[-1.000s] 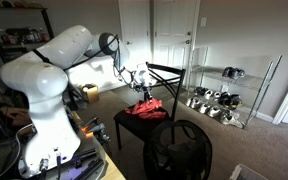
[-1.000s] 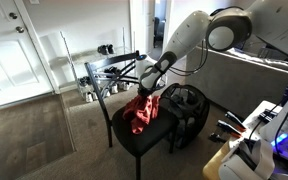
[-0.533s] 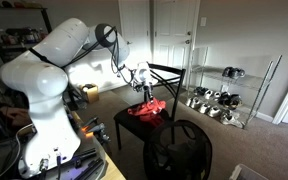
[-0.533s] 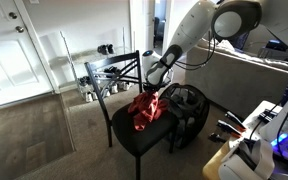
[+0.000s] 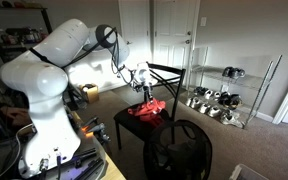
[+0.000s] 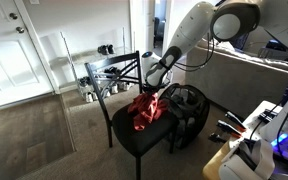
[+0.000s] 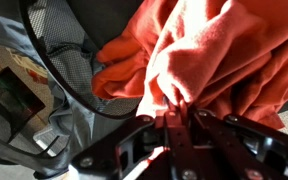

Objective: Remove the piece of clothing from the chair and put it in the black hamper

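Claw clamped on red cloth; cloth bunched over the chair seat.
Wrist view: claw [image 7: 176, 108] was closed on a fold of the red cloth [image 7: 224, 50], and the grip looked thin, with only a ridge of fabric between the pads. In an exterior view the cloth hung bunched under the claw, its lower folds seemingly resting on the chair [image 6: 134, 142] seat. Judged best: lift straight up until the hem cleared seat and backrest, swing slowly to the black hamper [image 6: 189, 105] just beside the chair, centre over its rim, and lower before letting go. Risk: a trailing tail snagging the backrest or draping outside the hamper.
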Available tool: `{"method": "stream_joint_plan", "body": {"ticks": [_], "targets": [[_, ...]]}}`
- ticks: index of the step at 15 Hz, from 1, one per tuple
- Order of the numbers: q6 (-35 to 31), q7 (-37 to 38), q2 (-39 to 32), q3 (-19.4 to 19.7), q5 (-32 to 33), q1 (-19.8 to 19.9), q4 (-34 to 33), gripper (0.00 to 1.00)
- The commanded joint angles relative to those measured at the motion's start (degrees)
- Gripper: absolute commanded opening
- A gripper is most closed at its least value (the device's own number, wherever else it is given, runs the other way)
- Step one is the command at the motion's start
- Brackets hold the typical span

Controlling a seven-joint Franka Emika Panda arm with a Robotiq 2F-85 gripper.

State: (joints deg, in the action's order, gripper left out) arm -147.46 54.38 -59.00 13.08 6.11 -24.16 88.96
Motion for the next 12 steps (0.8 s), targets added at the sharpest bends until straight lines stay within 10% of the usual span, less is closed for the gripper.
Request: {"method": "stream_joint_plan", "body": {"ticks": [1, 12], "targets": [[-0.2, 0.5, 0.2, -0.2, 0.6, 0.4, 0.0, 0.08], [-17.7, 1.2, 16.6, 1.6, -7.1, 9.5, 17.1, 0.07]]}}
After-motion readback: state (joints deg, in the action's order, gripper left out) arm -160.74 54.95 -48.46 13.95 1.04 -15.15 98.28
